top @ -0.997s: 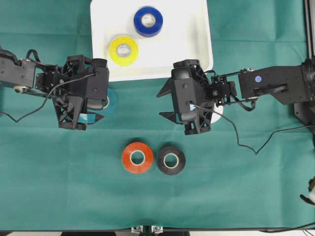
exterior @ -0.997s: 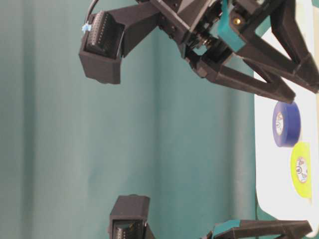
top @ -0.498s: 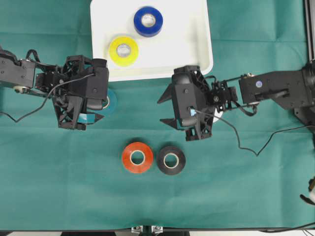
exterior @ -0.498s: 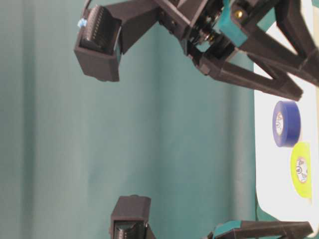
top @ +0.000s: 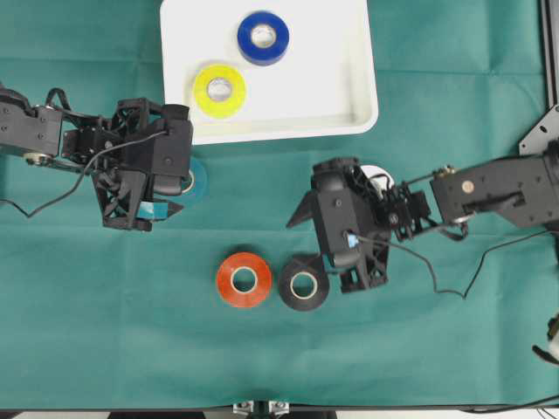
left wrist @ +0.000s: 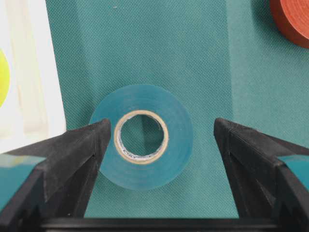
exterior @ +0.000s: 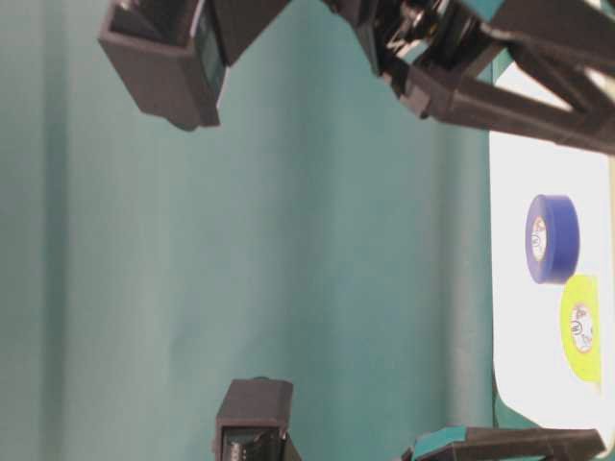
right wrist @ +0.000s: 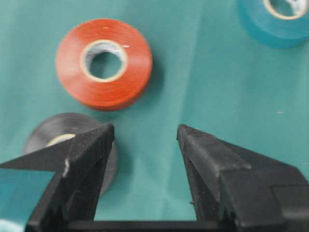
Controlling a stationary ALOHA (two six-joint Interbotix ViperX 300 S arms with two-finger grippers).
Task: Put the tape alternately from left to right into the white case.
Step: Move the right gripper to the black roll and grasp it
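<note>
In the overhead view, the left gripper [top: 170,208] covered most of the teal roll [top: 199,181], so only a curved edge was visible. The right gripper [top: 304,239] hid most of a white object [top: 376,175] behind it, possibly the white roll, and one fingertip covered a part of the black roll [top: 303,284].

In the right wrist view, the black roll [right wrist: 53,131] was half hidden behind a finger [right wrist: 83,159], and the teal roll [right wrist: 276,21] was cut by the top edge.

In the left wrist view, the orange-red roll [left wrist: 292,20] was cut at the corner, and the yellow roll [left wrist: 3,78] at the left edge.

The table-level view was sharp, and both arms were cut off there.
</note>
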